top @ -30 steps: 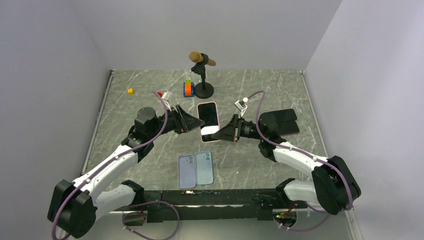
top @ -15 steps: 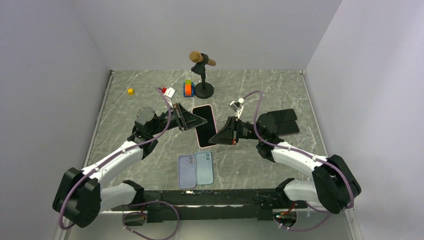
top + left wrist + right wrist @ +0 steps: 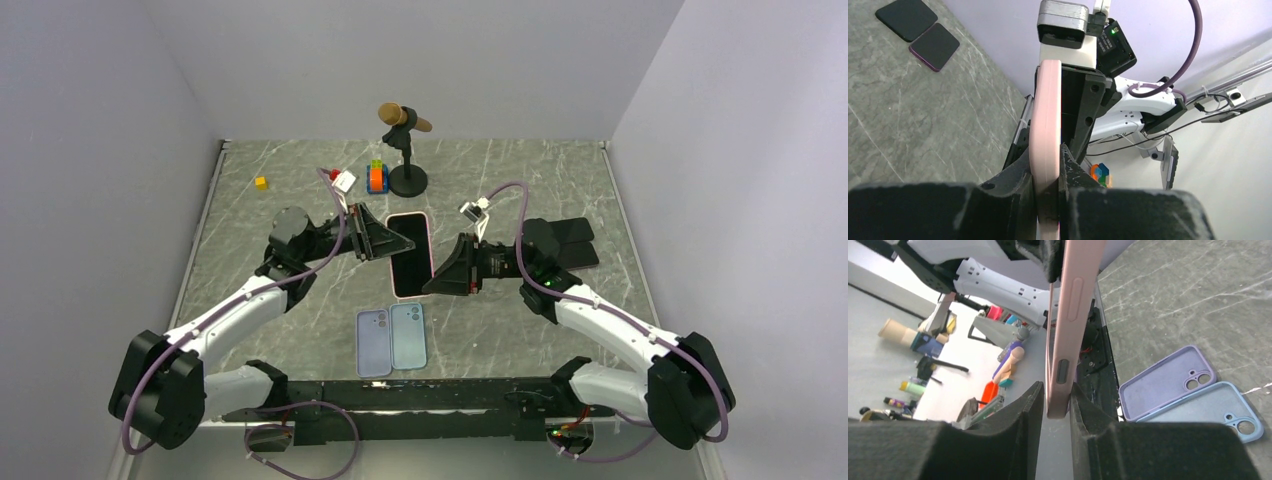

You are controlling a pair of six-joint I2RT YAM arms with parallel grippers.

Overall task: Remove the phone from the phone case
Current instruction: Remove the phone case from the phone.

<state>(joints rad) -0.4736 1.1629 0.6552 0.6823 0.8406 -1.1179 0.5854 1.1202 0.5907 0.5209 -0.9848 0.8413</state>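
A phone with a dark screen [image 3: 409, 265] sits in a pink phone case [image 3: 430, 243] and is held off the table between my two arms. My left gripper [image 3: 386, 243] is shut on the case's left long edge; in the left wrist view the pink case [image 3: 1045, 125] is pinched edge-on between that gripper's [image 3: 1047, 167] fingers. My right gripper [image 3: 441, 276] straddles the near right corner of the case [image 3: 1074, 315]. The right gripper [image 3: 1056, 392] stands slightly open: one finger [image 3: 1084, 407] touches the case and a gap shows at the other finger [image 3: 1032, 405].
Two empty cases, purple [image 3: 373, 342] and light blue [image 3: 408, 335], lie side by side near the front. Two dark slabs [image 3: 570, 243] lie at the right. A microphone on a stand [image 3: 404, 150], stacked coloured blocks [image 3: 376, 178] and a yellow block [image 3: 261, 182] are at the back.
My left gripper closed on the cased phone's edge. The phone rose a little higher, tilted and shifted nearer. My right gripper's jaws loosened from the case.
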